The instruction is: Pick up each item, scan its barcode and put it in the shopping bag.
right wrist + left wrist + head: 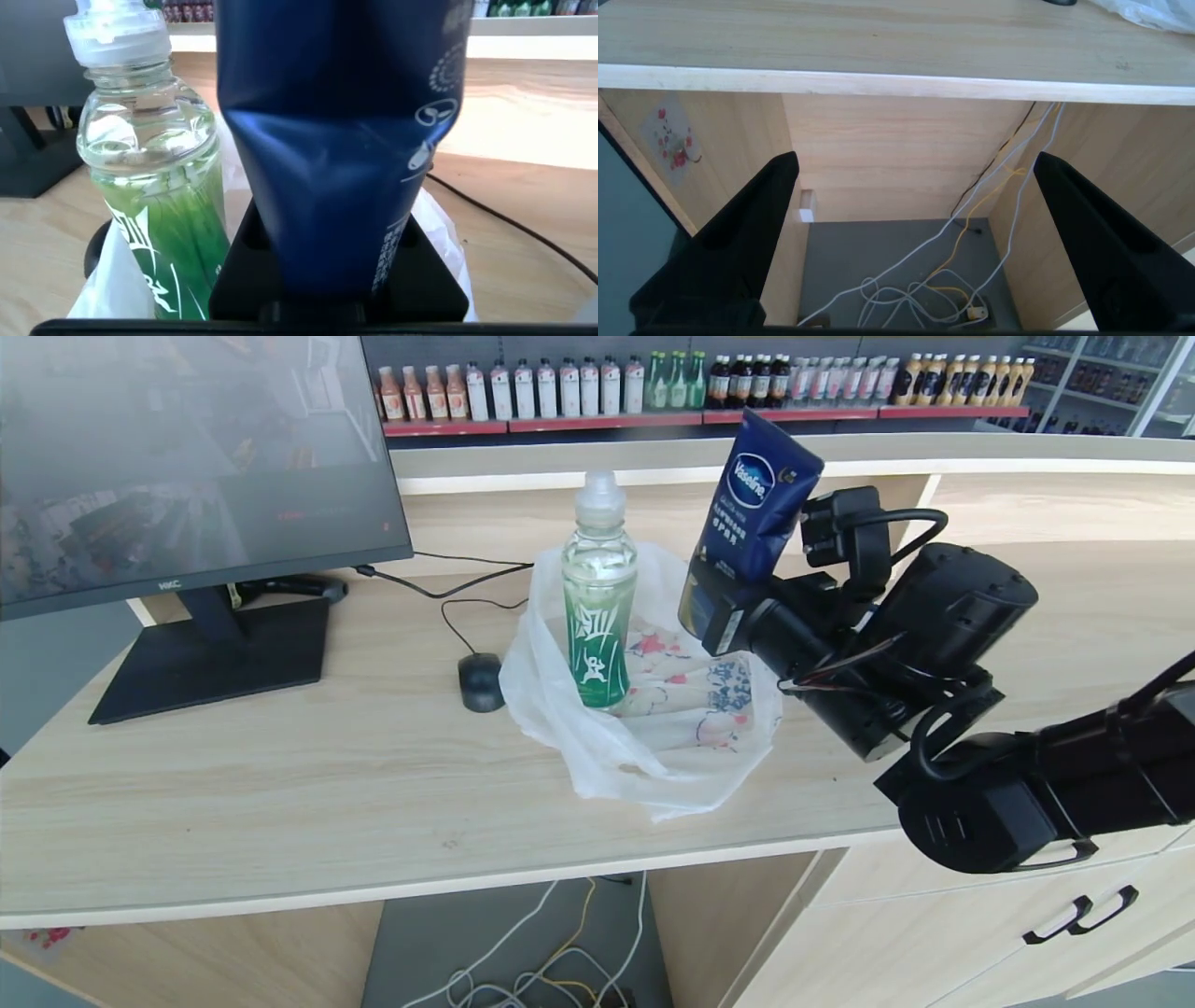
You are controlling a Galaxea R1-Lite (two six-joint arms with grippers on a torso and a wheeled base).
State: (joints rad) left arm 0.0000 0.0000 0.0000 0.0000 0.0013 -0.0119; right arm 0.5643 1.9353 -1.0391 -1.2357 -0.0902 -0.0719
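Shop, shelves of bottled drinks [607, 424] behind, wooden checkout counter [280, 784], monitor [187, 457]

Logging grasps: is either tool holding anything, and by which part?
The right tool grips the blue tube by its lower end; the left tool is empty.

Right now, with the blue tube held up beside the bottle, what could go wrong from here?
1. The right gripper holds the blue tube close beside the upright bottle; lowering it could tip the bottle.
2. The shopping bag lies open on the counter, but the tube might land on the plastic rather than inside.
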